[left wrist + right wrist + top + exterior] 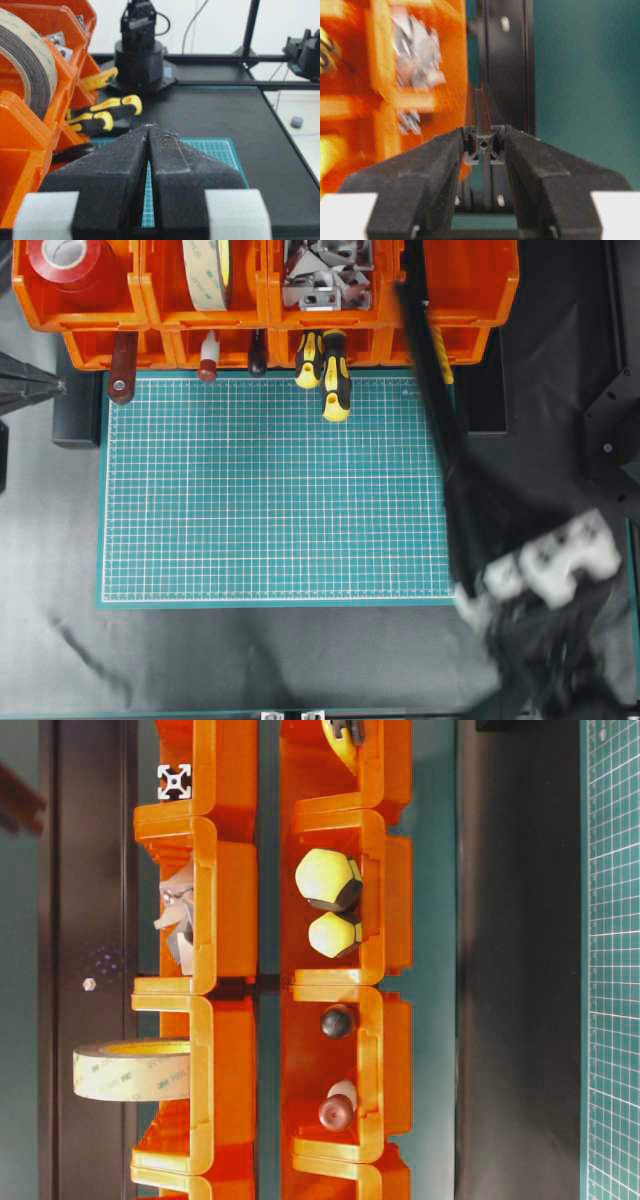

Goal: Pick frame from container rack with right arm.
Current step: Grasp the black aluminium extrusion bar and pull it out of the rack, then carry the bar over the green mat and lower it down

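Tabletop (pixel 60 570) dark, green cutting mat (pixel 270 490) across its middle; container rack (pixel 160 315) ran along the mat's far edge, two stepped rows of orange bins.

My right arm (pixel 545 575) sat blurred at the near right corner of the overhead view; my right gripper (pixel 484 145) had its jaws pinching the frame (pixel 440 420) on its side faces at the near cut end; the bar ran long and dark from there up to the rightmost bins, far end over the rack.

Step in hand, as I judged it: drawing the frame clear; best done by pulling along the bar's own line, keeping it level so the far end does not catch a bin lip, grip firm against twist.

Bins held: red tape roll (pixel 65 260), pale tape roll (pixel 207 270), metal brackets (pixel 325 280); yellow-and-black screwdrivers (pixel 335 380) poked from the lower row.

My left gripper (pixel 148 165) idle; jaws pressed together.
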`<action>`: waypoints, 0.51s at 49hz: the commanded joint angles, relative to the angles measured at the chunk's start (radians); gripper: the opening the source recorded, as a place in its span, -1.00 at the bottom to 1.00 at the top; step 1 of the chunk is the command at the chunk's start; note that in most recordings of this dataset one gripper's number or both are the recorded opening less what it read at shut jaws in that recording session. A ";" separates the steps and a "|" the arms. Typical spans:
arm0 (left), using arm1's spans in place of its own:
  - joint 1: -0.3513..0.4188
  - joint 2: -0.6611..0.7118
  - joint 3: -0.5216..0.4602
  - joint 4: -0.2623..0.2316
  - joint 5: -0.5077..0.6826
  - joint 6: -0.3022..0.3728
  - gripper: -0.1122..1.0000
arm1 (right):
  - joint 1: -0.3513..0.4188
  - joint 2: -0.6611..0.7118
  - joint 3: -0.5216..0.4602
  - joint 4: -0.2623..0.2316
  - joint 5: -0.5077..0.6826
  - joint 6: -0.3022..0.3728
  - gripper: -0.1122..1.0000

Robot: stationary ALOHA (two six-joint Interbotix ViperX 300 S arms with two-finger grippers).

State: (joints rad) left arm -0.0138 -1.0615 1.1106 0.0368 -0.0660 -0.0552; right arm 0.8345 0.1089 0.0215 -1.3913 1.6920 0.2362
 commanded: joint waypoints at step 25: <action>0.000 -0.025 -0.041 0.003 0.029 -0.018 -0.80 | 0.054 0.120 0.048 0.345 -0.310 0.035 -0.34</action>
State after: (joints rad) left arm -0.0138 -1.0907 1.0999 0.0368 -0.0337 -0.0644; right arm 0.9020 0.2454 0.0414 -1.0692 1.4450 0.2577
